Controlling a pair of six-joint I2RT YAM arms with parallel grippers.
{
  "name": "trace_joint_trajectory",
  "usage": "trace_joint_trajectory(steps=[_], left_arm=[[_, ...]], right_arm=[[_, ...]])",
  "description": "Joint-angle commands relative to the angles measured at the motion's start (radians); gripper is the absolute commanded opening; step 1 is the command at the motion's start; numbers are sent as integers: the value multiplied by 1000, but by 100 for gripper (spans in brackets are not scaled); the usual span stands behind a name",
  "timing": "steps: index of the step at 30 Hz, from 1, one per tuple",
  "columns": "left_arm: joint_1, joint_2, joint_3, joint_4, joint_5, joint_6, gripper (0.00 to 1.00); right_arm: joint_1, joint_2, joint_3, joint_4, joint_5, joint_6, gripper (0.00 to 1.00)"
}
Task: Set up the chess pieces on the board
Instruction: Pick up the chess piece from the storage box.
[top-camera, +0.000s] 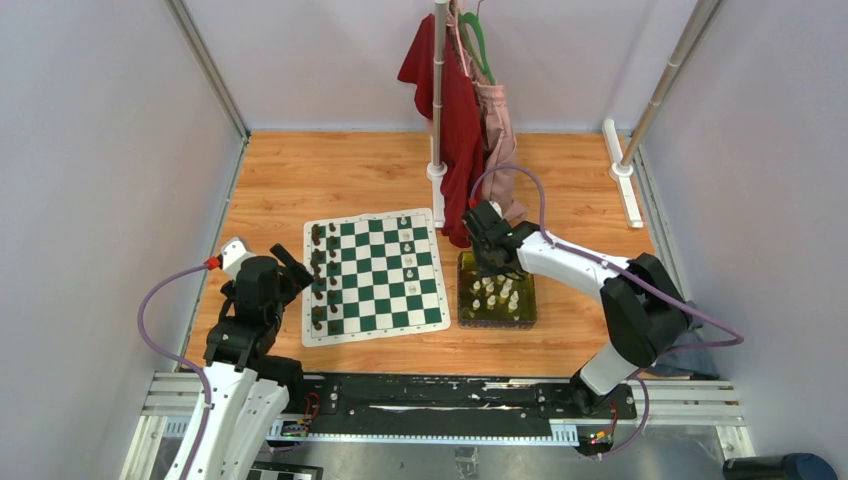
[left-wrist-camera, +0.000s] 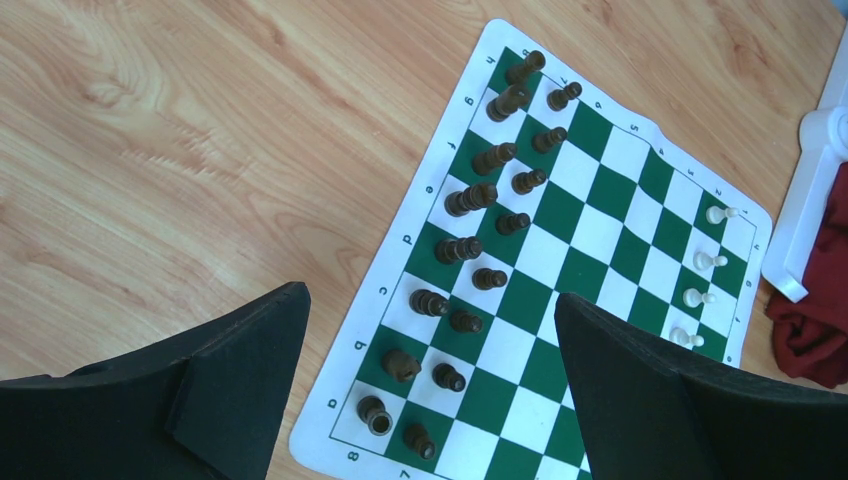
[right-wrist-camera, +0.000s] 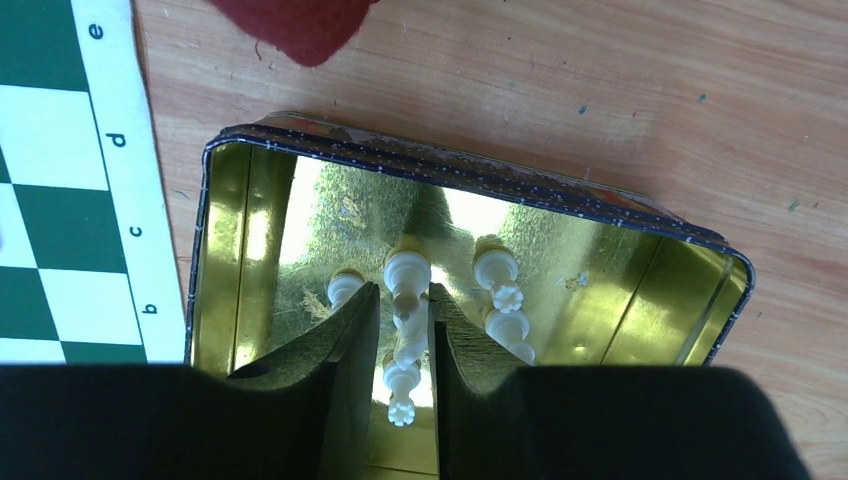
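The green-and-white board (top-camera: 375, 300) lies at centre left and also shows in the left wrist view (left-wrist-camera: 590, 190). Dark chessmen (top-camera: 318, 280) fill its left two columns. Several white chess pieces (top-camera: 408, 262) stand along its right side (left-wrist-camera: 708, 261). More white pieces (right-wrist-camera: 497, 268) lie in the yellow-green tray (top-camera: 463, 290) right of the board. My right gripper (right-wrist-camera: 404, 292) is down inside the tray (right-wrist-camera: 240, 230), its fingers closing around one white piece (right-wrist-camera: 407, 270). My left gripper (left-wrist-camera: 430, 296) hangs wide open and empty over the board's left edge (top-camera: 288, 268).
A clothes stand behind the board holds a red cloth (top-camera: 455, 110) and a pink garment (top-camera: 495, 120); the red cloth hangs down near the tray's far edge (right-wrist-camera: 290, 25). A white rack foot (top-camera: 625, 185) lies at the back right. Grey walls enclose the wooden table.
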Motion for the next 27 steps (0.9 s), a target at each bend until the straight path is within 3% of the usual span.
trace_joint_trajectory(steps=[1,18,27], left_arm=[[5,5,-8,16,-18,12,100],[5,9,-8,16,-19,13,100],[5,11,-9,16,-19,14,100]], right_arm=[[-13,23,-21,5,-13,3,28],[-14,43,-37,15,-17,12,21],[-15,28,-27,8,6,-3,7]])
